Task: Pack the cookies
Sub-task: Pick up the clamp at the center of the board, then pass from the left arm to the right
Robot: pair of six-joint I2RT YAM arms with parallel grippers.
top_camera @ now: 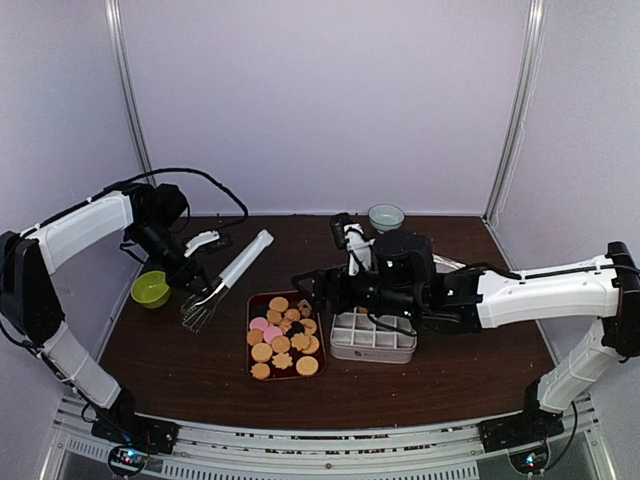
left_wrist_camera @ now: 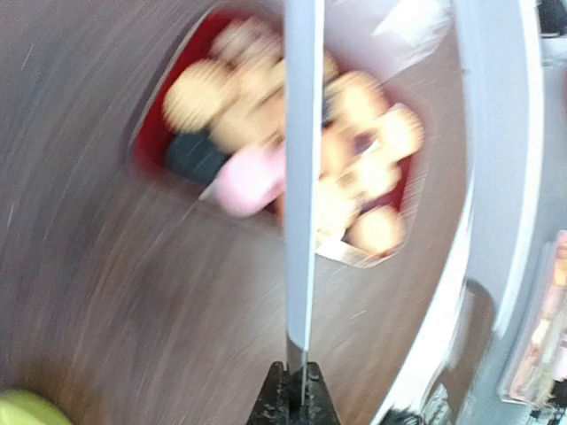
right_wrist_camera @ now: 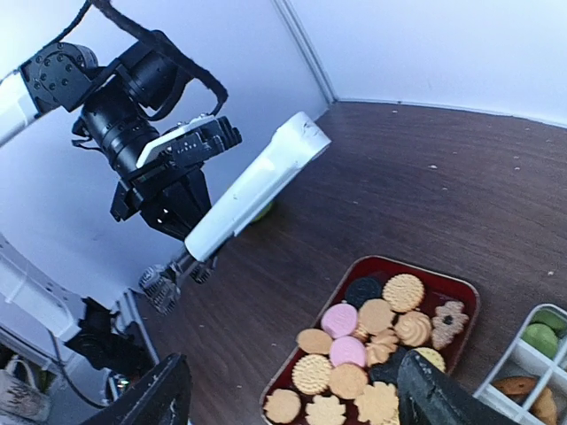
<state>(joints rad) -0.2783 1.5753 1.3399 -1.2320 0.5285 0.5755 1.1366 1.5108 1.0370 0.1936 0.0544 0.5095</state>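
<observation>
At left, see the left fingers (left_wrist_camera: 270, 409) clenched on the metal tongs (top_camera: 235, 268), tilted over the worktop (top_camera: 450, 370). At centre, find the cookies (top_camera: 283, 335) in the red tray (top_camera: 249, 318), a few in the compartment box (top_camera: 372, 350) just beside. Above the tray, note the right fingers (right_wrist_camera: 164, 398) spread, grasping nothing. Probably picking up: next, bring tongs over, hand them to the right fingers.

On your dark table (top_camera: 450, 370) a red tray (top_camera: 250, 310) sits just beside a white divided box (top_camera: 372, 350). Left of them you'll see a green bowl (top_camera: 150, 289) near slanting white-handled tongs (top_camera: 243, 262), and a pale bowl (top_camera: 386, 216) at the back.
</observation>
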